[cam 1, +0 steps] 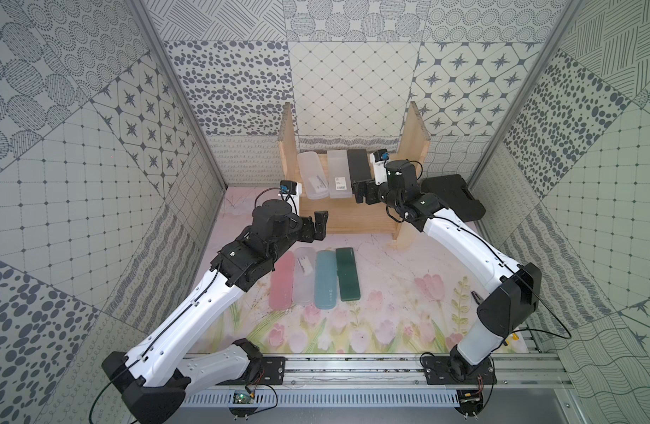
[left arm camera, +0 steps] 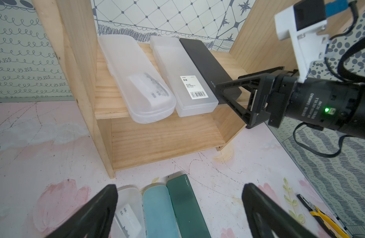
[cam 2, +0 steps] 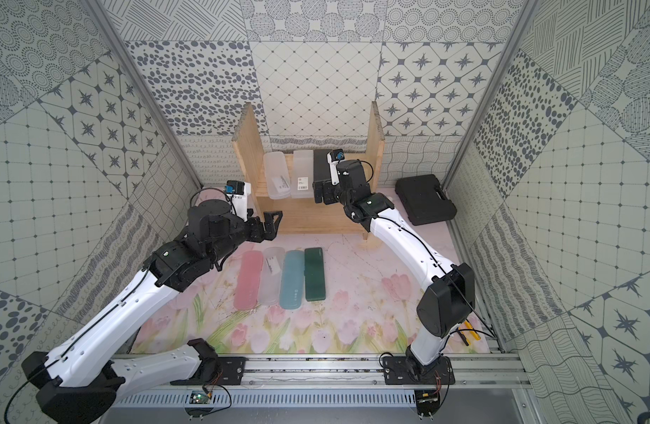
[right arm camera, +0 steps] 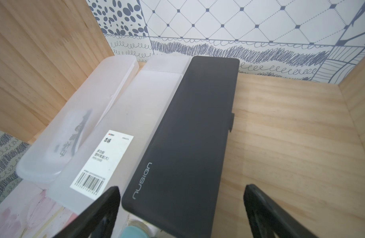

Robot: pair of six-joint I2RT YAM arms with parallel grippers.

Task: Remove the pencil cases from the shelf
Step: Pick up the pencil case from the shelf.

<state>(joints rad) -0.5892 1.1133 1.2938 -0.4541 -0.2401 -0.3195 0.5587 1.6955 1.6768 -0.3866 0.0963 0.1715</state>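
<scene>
Straddling the front end of the black case (right arm camera: 187, 134), the right gripper (right arm camera: 180, 191) has its jaws wide apart. The case lies between them, close to one finger and with clear space to the other, and nothing is clamped.

The case sits on the upper board of the shelf (cam 1: 415, 128), rightmost of three there. Just beside it lies a labelled case (cam 1: 338, 174), crowding the nearer finger. Beyond that is a rounded case (cam 1: 310, 176), next to the shelf's left panel.

All three lie flat, with their long axes running from shelf back to shelf front. Their front ends poke past the board's edge, and the black case's logo end faces the gripper.

The left gripper (cam 1: 319, 225), jaws apart and empty, hovers at the shelf's front left corner.

On the mat (cam 1: 389, 293) in front of the shelf, a pink case (cam 1: 282, 282), clear case (cam 1: 304, 275), blue case (cam 1: 327, 279) and green case (cam 1: 348, 273) lie side by side, all parallel. A toolbox (cam 1: 452, 194) sits right of the shelf.
</scene>
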